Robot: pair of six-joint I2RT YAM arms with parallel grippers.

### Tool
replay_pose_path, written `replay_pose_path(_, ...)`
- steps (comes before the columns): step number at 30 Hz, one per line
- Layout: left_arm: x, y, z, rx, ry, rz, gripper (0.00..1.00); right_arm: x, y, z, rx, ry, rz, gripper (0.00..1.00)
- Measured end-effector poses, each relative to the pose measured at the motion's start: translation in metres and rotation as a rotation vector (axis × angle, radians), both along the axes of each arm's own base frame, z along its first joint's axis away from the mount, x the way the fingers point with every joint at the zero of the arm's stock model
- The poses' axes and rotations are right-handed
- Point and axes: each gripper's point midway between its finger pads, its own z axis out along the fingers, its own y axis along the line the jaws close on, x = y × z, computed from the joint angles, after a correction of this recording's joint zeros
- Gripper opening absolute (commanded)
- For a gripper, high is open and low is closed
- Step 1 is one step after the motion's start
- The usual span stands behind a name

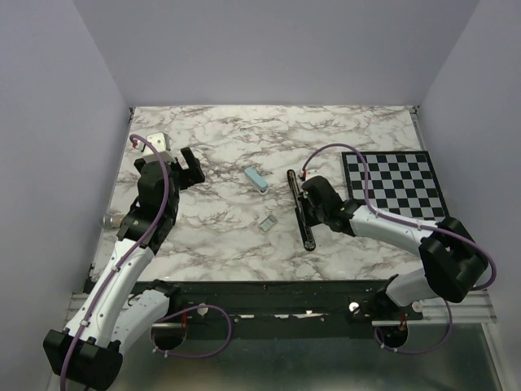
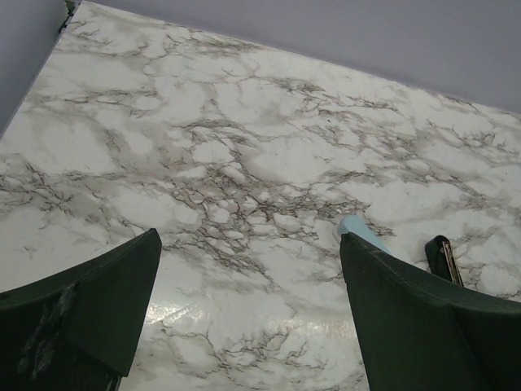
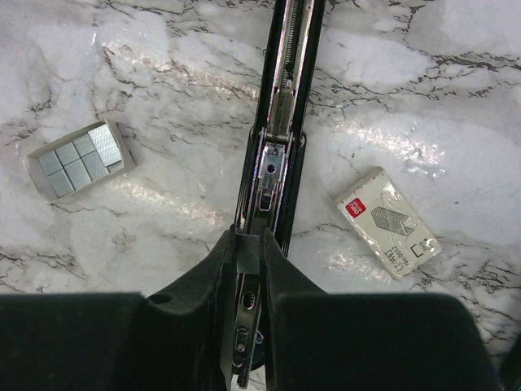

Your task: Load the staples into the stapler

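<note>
The black stapler (image 1: 300, 210) lies opened flat at mid-table, its silvery channel (image 3: 281, 122) facing up. It also shows in the left wrist view (image 2: 444, 259). My right gripper (image 1: 308, 198) hovers over the stapler. In the right wrist view it (image 3: 251, 248) is shut on a small grey strip of staples (image 3: 249, 254), held just above the channel. More staples lie in a small open tray (image 3: 79, 160), left of the stapler (image 1: 267, 222). My left gripper (image 1: 189, 169) is open and empty at the far left, above bare marble (image 2: 251, 244).
A light-blue object (image 1: 256, 180) lies left of the stapler's far end and also shows in the left wrist view (image 2: 358, 230). A staple packet with a red label (image 3: 389, 222) lies beside the stapler. A checkerboard mat (image 1: 395, 183) is at the right. The walls stand close.
</note>
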Motion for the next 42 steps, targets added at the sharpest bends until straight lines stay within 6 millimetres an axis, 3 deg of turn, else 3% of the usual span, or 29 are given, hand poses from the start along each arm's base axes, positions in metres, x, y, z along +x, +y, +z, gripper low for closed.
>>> replay_pose_path(42, 0.0000, -0.0014, -0.0001, -0.002, 0.001, -0.007, 0.99, 0.0047, -0.0047, -0.0066, 0.033, -0.034, -0.041, 0.24)
